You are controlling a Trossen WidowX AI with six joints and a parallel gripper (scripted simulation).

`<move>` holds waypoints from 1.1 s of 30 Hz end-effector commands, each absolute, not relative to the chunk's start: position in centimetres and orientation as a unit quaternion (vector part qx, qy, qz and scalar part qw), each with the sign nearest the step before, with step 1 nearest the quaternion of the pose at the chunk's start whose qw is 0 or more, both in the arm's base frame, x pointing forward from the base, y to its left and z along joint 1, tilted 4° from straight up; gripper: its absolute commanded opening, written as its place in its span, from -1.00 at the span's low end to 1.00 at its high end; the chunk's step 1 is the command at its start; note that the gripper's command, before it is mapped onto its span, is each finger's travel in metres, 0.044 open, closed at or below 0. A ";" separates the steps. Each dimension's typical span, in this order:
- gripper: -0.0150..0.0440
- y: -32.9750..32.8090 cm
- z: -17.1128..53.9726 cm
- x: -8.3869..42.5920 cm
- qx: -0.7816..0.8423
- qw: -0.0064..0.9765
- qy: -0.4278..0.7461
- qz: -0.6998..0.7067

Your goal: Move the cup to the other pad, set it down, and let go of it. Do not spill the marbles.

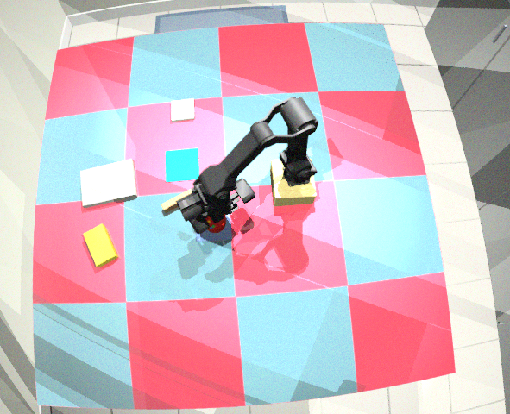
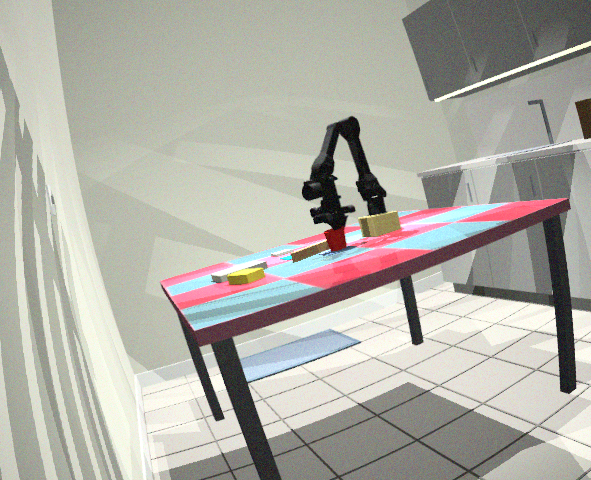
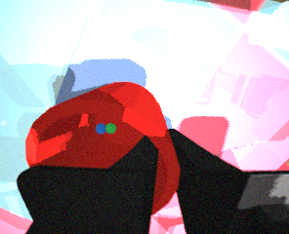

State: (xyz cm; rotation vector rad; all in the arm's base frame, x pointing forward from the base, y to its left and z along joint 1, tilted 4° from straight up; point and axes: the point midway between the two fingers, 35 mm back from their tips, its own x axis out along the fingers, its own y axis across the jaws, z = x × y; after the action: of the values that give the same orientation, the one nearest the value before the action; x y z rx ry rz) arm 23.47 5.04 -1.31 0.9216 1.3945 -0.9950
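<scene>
The gripper (image 3: 161,146) is clenched on the rim wall of the red cup (image 3: 96,141), one finger inside and one outside; the cup is held over the blue pad (image 3: 105,75), with marbles (image 3: 105,129) seen loose inside. The cup is judged light, stiff and smooth-walled, so it is best kept upright; no writing or brand is visible.

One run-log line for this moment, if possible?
gripper: shut on red cup rim | marbles: inside | blue pad: under cup
</scene>
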 end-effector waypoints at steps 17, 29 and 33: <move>-0.49 5.3 4.2 23.6 0.393 0.565 0.589 -0.423; -0.49 5.4 4.0 23.4 0.391 0.564 0.593 -0.422; -0.49 5.4 4.0 23.4 0.391 0.564 0.593 -0.422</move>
State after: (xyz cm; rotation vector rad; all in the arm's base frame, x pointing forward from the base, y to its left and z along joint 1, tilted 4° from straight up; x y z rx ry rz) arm 23.39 5.37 4.05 0.9198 1.3941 -0.9930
